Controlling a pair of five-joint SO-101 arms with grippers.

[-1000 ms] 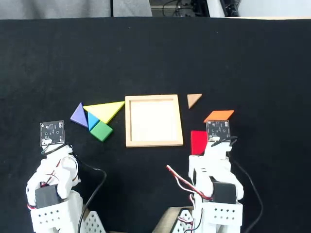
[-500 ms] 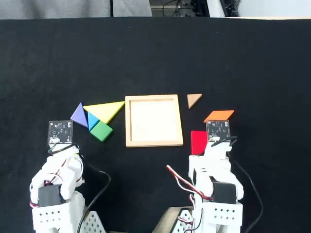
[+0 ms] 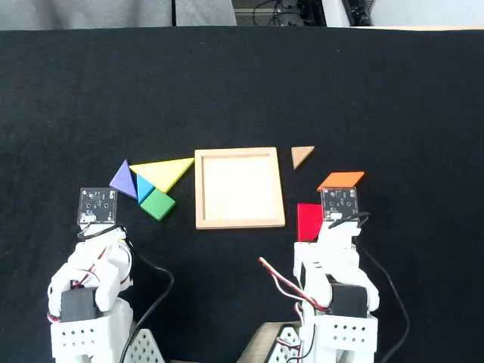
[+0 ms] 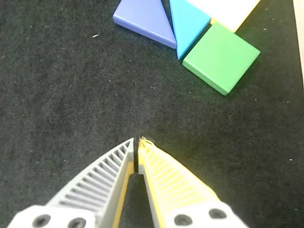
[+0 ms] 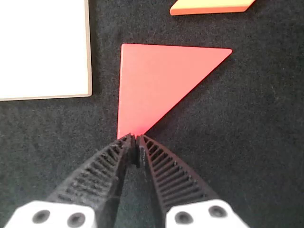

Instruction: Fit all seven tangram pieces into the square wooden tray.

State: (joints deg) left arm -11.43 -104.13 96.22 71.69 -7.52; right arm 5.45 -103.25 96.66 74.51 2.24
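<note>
The square wooden tray (image 3: pixel 201 185) lies mid-table with nothing in it. Left of it cluster a yellow triangle (image 3: pixel 162 172), a purple triangle (image 3: pixel 122 180), a blue triangle (image 3: pixel 143 187) and a green square (image 3: pixel 158 203). Right of it lie a tan triangle (image 3: pixel 302 156), an orange parallelogram (image 3: pixel 342 180) and a red triangle (image 3: pixel 308 221). My left gripper (image 4: pixel 137 140) is shut and empty, short of the green square (image 4: pixel 221 57), purple triangle (image 4: pixel 144 19) and blue triangle (image 4: pixel 187 21). My right gripper (image 5: pixel 133 138) is shut at the red triangle's (image 5: pixel 159 80) near corner, beside the tray (image 5: pixel 88 71).
Black cloth covers the table (image 3: pixel 242 83). The left arm's base (image 3: pixel 79 318) and the right arm's base (image 3: pixel 336 302) stand at the near edge, with loose cables (image 3: pixel 280 283) between them. The table's far half is open cloth.
The left arm has swung right and slightly forward, toward the purple, blue and green pieces. The right arm and all pieces have stayed put.
</note>
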